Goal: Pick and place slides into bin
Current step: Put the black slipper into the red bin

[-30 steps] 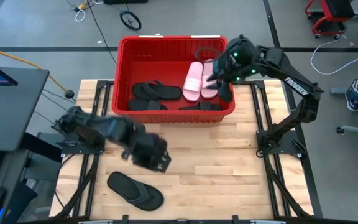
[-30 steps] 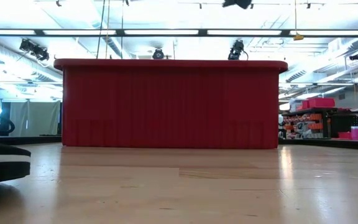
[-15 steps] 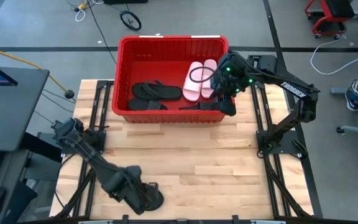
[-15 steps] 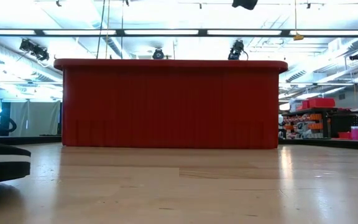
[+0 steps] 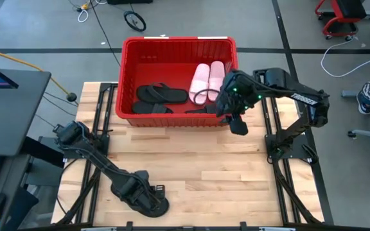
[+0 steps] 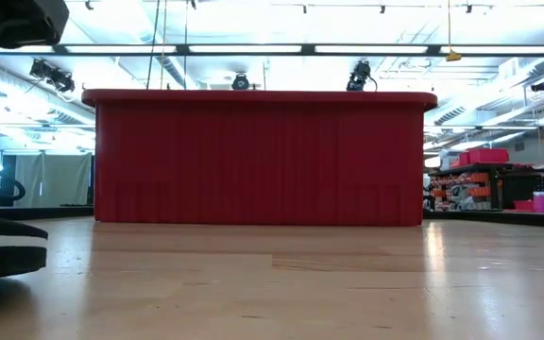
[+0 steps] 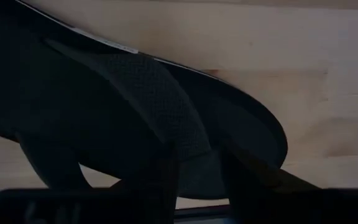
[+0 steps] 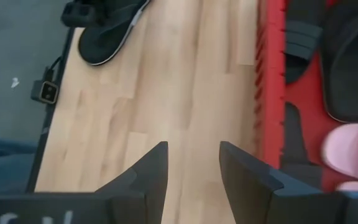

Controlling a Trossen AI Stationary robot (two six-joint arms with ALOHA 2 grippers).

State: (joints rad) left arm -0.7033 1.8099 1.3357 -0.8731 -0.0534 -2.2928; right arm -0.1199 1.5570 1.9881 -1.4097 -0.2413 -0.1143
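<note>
Left gripper [image 5: 148,200] down at the near-left of the light wooden table [image 5: 198,167], fingers straddling the strap of a black rubber thong flip-flop [image 7: 166,130]; pinching or only around it, cannot tell. Flip-flop lying flat on the boards under those fingers.

Right gripper [image 5: 239,123] hanging just past the near right corner of the large red slotted plastic bin [image 5: 128,77], fingers [image 8: 151,171] spread with nothing between. Beyond those fingertips, bare wood and the bin wall. Inside the bin: two pale pink single-strap slides [image 5: 208,79] side by side, a black flip-flop [image 5: 162,94] and further black sandals along the near wall.
</note>
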